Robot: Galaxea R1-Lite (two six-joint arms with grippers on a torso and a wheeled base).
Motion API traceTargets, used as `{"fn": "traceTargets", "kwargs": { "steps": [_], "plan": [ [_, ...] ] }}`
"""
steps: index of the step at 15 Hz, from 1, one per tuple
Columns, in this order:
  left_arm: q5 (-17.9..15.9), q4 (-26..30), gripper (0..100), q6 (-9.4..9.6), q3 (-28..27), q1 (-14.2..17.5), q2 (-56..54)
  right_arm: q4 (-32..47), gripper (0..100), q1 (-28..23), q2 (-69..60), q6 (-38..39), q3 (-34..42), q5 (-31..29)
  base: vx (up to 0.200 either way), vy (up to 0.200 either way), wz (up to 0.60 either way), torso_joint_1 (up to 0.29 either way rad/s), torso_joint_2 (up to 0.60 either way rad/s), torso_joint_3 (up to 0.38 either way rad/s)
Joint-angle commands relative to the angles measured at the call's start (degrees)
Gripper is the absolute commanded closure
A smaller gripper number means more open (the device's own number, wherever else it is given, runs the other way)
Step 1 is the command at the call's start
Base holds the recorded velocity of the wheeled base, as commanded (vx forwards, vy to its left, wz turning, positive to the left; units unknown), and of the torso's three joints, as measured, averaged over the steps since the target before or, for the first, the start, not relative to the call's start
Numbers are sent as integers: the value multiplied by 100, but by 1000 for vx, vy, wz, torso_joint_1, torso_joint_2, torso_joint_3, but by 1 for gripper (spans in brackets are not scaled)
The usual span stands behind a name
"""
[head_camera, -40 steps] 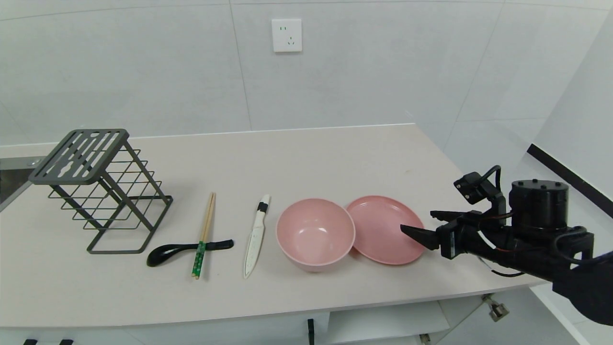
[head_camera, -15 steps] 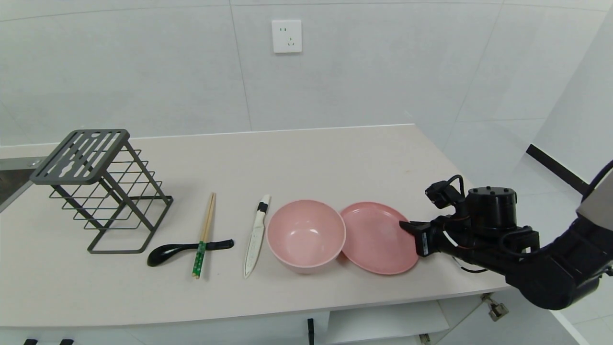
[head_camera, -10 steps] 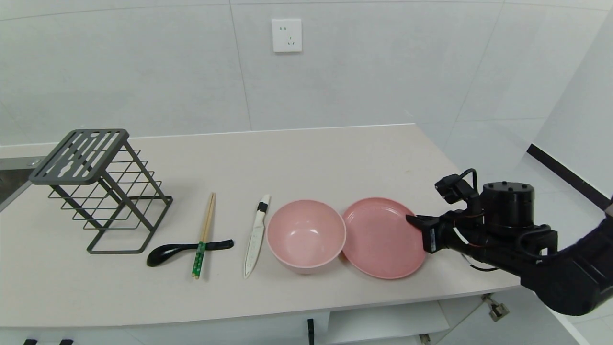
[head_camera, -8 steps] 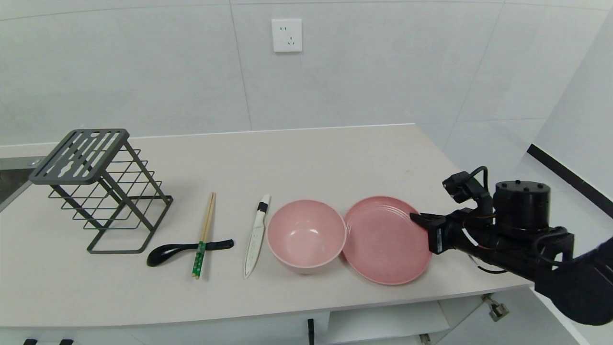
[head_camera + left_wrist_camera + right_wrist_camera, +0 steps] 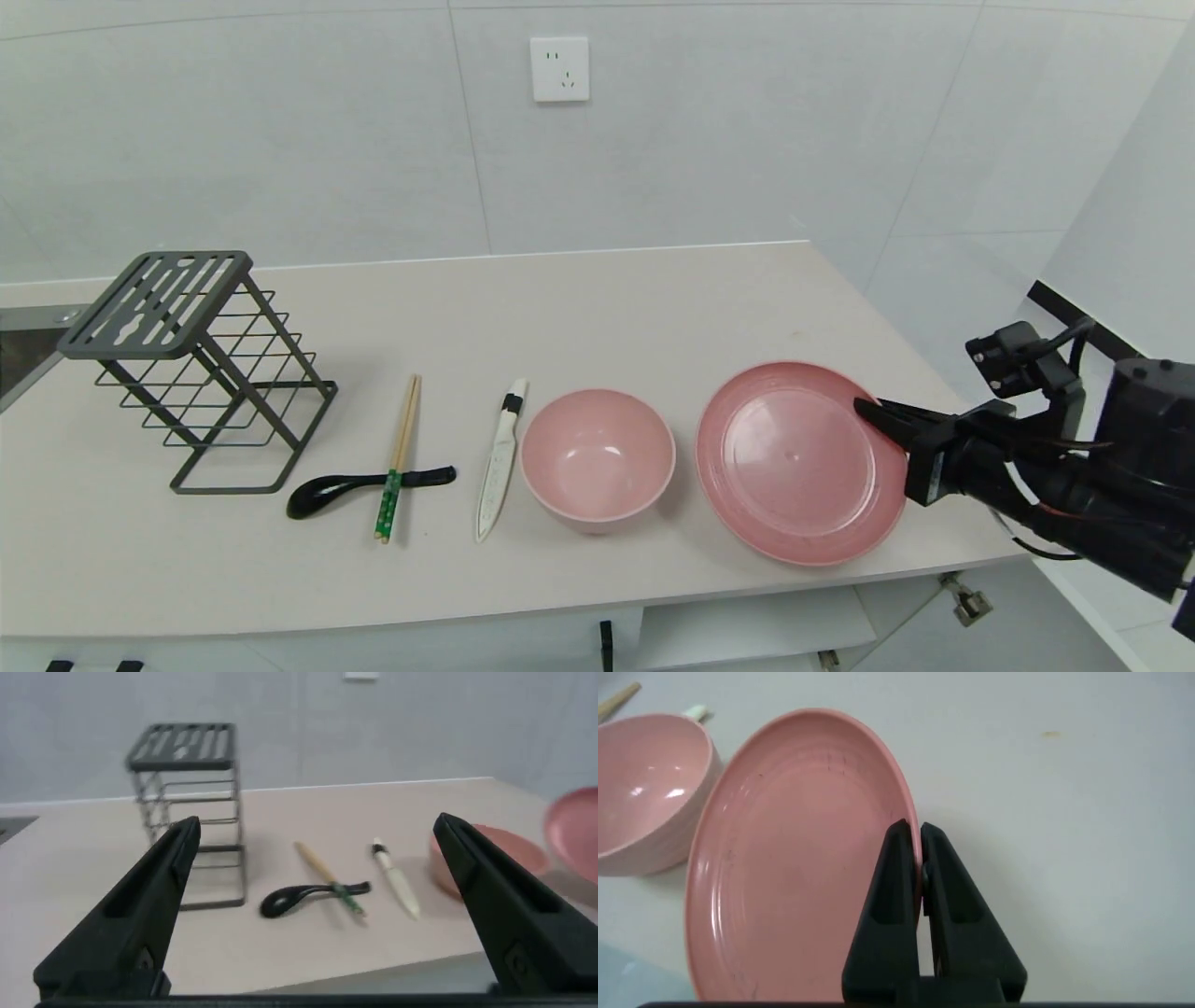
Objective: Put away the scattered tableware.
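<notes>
**Plate in hand; nothing stowed yet**

Progress: In my judgement the task is at its first item. The right gripper [image 5: 873, 417] has its fingers pressed together on the rim of the pink plate [image 5: 794, 462], one finger above the rim and one below. Going by the shadow beneath it, the plate appears lifted off the countertop [image 5: 607, 308]. The wire rack [image 5: 191, 364] holds nothing that I can see. Left to do: the plate and every other piece.

Position: The plate extends straight ahead of the right gripper's fingertips. Just beyond the plate's far edge, and apart from it, stands the pink bowl [image 5: 597, 457]. Farther out on the same line lie the knife [image 5: 499, 462], the chopsticks [image 5: 400, 448] and the black spoon [image 5: 355, 485]. The rack is farthest from this gripper.

Orientation: The plate is round, so it has no long axis. It is tilted, with its eating face up and turned toward the robot. The knife and chopsticks lie lengthwise toward the robot. The spoon lies crosswise under the chopsticks, with its bowl end toward the rack.

Left gripper [image 5: 316, 821]: fingers spread wide, holding nothing. The rack and cutlery lie ahead of it.
</notes>
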Motion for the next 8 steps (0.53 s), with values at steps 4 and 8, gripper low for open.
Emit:
{"fn": "traceTargets", "kwargs": {
  "steps": [4, 8],
  "plan": [
    [-1309, 698, 0, -50, -1309, -161, 991, -601, 100, -115, -480, 47, 242, 14, 0, 0, 0, 0, 0, 0],
    [-1731, 680, 0, -23, -1679, -1004, 2379, -1120, 100, -466, -647, 196, 277, 32, 0, 0, 0, 0, 0, 0]
  ]
}}
